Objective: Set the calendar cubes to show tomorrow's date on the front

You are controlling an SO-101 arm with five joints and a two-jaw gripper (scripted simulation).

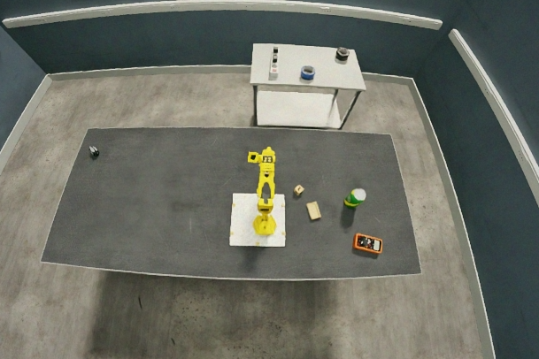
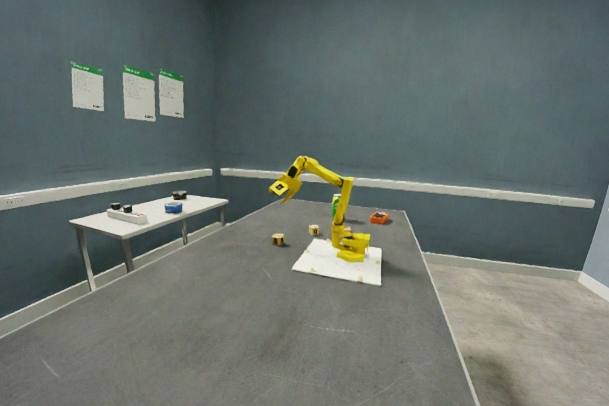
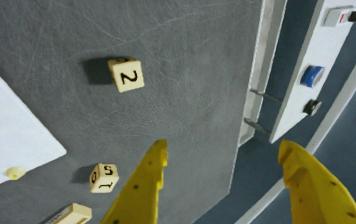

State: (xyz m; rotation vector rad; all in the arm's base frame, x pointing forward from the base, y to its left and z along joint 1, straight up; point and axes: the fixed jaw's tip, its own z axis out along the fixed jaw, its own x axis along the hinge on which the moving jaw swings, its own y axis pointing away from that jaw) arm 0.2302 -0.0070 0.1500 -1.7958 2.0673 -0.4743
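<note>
Wrist view gives the clearest lettering: one wooden cube (image 2: 278,239) (image 3: 127,75) shows a bold 2, while a second cube (image 1: 298,190) (image 2: 314,230) (image 3: 104,178) shows a 5, a 1 and what looks like a 0. Both cubes, two in all, sit on the tabletop (image 1: 137,199) (image 2: 230,320) (image 3: 190,55), outside the one calendar tray (image 1: 313,210) (image 2: 348,229) (image 3: 75,214). The tray lies near the second cube, to one side of the white board (image 1: 243,221) (image 2: 320,265) (image 3: 25,135) under the arm; its month name cannot be read.

The pincer (image 1: 269,150) (image 2: 283,200) (image 3: 222,145) is raised, partly open, with nothing between its two fingers.

Three wall sheets, the left (image 2: 87,87), middle (image 2: 139,95) and right (image 2: 171,94), carry green headings and lines of print too small to read. Beyond the tray stand one green can (image 1: 355,198) (image 2: 335,206) with no legible brand and one orange meter (image 1: 367,243) (image 2: 379,217). The white side table (image 1: 288,66) (image 2: 100,222) (image 3: 295,95) bears one blue roll (image 1: 308,72) (image 2: 173,207) (image 3: 313,76), one dark roll (image 1: 342,54) (image 2: 179,195) (image 3: 312,107) and one power strip (image 1: 273,72) (image 2: 126,217) (image 3: 338,17) holding two black plugs.
</note>
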